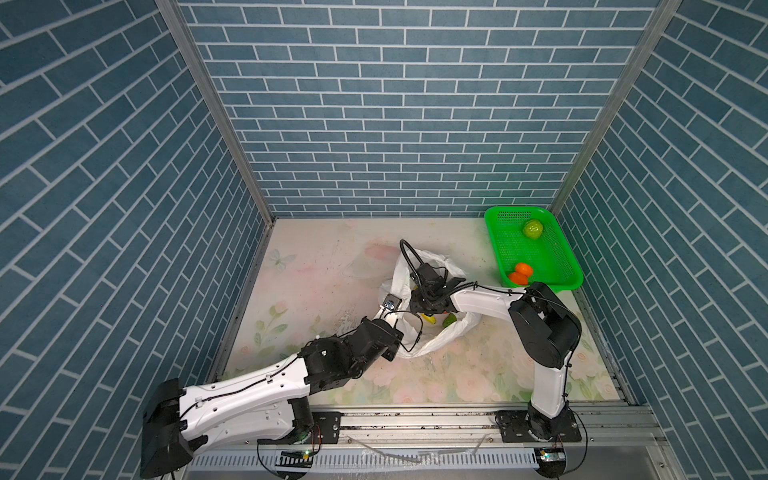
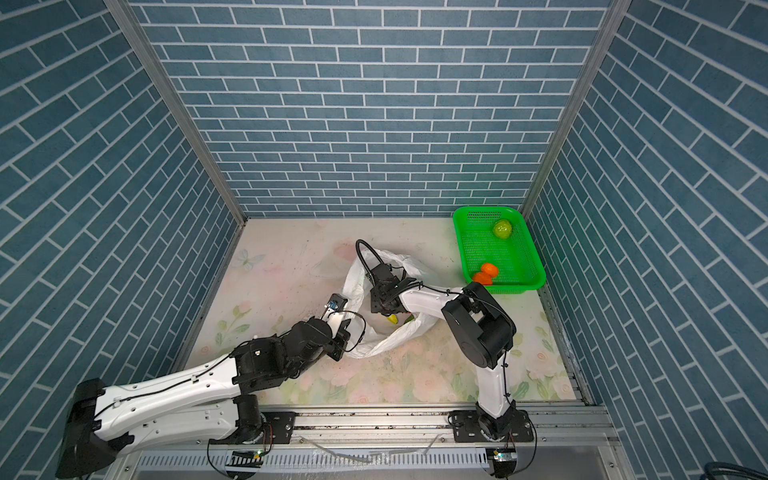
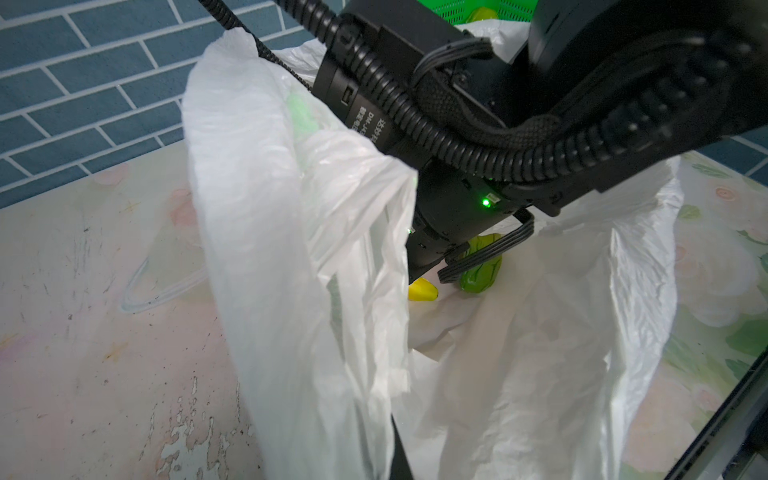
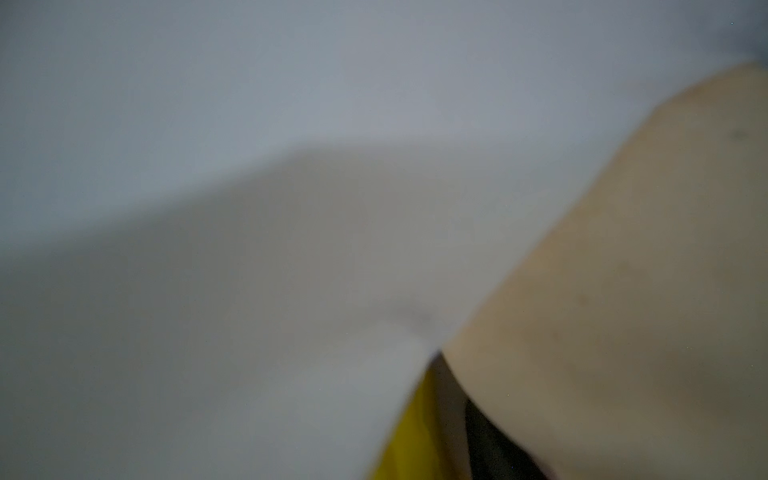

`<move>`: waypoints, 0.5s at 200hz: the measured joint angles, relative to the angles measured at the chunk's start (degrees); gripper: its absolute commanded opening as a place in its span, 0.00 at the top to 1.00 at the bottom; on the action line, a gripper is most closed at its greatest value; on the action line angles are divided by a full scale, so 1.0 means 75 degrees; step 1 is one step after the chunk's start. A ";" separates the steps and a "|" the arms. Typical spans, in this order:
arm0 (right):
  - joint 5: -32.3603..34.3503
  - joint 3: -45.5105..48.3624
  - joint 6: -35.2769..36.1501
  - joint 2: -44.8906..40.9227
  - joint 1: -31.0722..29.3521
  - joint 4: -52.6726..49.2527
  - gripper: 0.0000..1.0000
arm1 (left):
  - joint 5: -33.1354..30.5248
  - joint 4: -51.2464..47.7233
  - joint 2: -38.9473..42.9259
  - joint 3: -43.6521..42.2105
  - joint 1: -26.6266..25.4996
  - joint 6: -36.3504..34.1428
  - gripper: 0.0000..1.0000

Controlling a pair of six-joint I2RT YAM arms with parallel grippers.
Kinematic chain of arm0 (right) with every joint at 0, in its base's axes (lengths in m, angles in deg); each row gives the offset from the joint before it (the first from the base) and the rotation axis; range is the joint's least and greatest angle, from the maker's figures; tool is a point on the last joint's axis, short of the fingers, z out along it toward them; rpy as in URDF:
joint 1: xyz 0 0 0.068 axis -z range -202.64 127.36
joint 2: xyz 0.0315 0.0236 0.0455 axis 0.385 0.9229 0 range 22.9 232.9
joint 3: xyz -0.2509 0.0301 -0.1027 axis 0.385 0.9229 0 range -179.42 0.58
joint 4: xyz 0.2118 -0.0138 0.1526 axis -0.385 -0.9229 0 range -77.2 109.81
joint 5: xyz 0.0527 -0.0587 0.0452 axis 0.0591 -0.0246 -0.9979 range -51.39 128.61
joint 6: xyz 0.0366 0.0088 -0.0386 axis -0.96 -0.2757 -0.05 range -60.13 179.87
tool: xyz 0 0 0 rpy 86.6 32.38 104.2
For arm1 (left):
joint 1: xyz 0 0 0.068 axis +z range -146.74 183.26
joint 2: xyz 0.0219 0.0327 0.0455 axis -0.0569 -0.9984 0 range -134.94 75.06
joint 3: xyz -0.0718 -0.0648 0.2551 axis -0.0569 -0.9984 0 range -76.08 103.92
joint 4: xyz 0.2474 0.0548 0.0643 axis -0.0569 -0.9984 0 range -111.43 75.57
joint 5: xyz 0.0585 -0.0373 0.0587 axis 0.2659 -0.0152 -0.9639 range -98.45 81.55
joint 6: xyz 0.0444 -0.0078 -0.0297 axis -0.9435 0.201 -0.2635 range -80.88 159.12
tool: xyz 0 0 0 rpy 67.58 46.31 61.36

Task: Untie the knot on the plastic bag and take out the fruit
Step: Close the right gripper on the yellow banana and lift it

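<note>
The white plastic bag (image 1: 436,338) lies mid-table with its mouth pulled wide; the knot is out of view. My left gripper (image 1: 390,306) is shut on the bag's left rim and holds that side (image 3: 291,257) up. My right gripper (image 1: 430,309) reaches down into the mouth, its fingertips hidden by the wrist and the plastic. Fruit in the bag: a yellow piece (image 1: 430,319) (image 3: 423,290) and a green piece (image 1: 449,321) (image 3: 482,278). The right wrist view is blurred: white plastic (image 4: 249,291), a yellow sliver (image 4: 411,436) and a pale beige rounded surface (image 4: 623,291).
A green perforated basket (image 1: 557,286) stands at the back right corner with a green round fruit (image 1: 533,229) and orange fruit (image 1: 521,274) inside. The right arm's black elbow (image 1: 544,328) hangs just in front of it. Blue brick walls close three sides.
</note>
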 measured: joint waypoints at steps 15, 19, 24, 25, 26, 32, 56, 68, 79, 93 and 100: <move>-0.0017 -0.0003 0.0000 0.0003 0.0000 0.0000 0.60 | 0.0000 0.0000 -0.0006 0.0000 0.0000 0.0006 1.00; -0.0020 -0.0003 0.0003 0.0003 0.0000 0.0000 0.62 | 0.0000 0.0003 -0.0009 0.0000 0.0000 0.0006 1.00; -0.0026 0.0000 0.0035 0.0003 0.0000 0.0000 0.65 | -0.0003 0.0000 -0.0012 0.0000 0.0000 0.0006 1.00; -0.0035 0.0000 0.0017 0.0003 0.0000 0.0003 0.65 | -0.0003 0.0000 -0.0012 0.0000 0.0000 0.0006 1.00; -0.0038 0.0000 0.0009 0.0003 0.0000 0.0006 0.65 | 0.0000 0.0000 -0.0015 0.0000 0.0000 0.0006 1.00; -0.0050 -0.0003 0.0029 0.0003 0.0000 0.0012 0.68 | -0.0003 0.0000 -0.0015 0.0000 0.0000 0.0006 1.00; -0.0052 0.0000 0.0044 0.0000 0.0000 0.0015 0.74 | -0.0003 0.0003 -0.0026 0.0000 0.0000 0.0009 1.00; -0.0085 0.0000 0.0044 -0.0015 0.0000 0.0000 0.75 | -0.0006 0.0003 -0.0029 0.0000 0.0000 0.0009 1.00; -0.0154 -0.0003 0.0044 -0.0061 0.0000 -0.0052 0.76 | -0.0006 0.0006 -0.0029 0.0000 0.0000 0.0009 1.00; -0.0297 0.0000 0.0044 -0.0184 -0.0003 -0.0131 0.76 | -0.0009 0.0006 -0.0029 0.0000 0.0000 0.0012 1.00; -0.0370 0.0000 0.0041 -0.0271 -0.0003 -0.0152 0.76 | -0.0012 0.0006 -0.0029 0.0000 0.0000 0.0012 1.00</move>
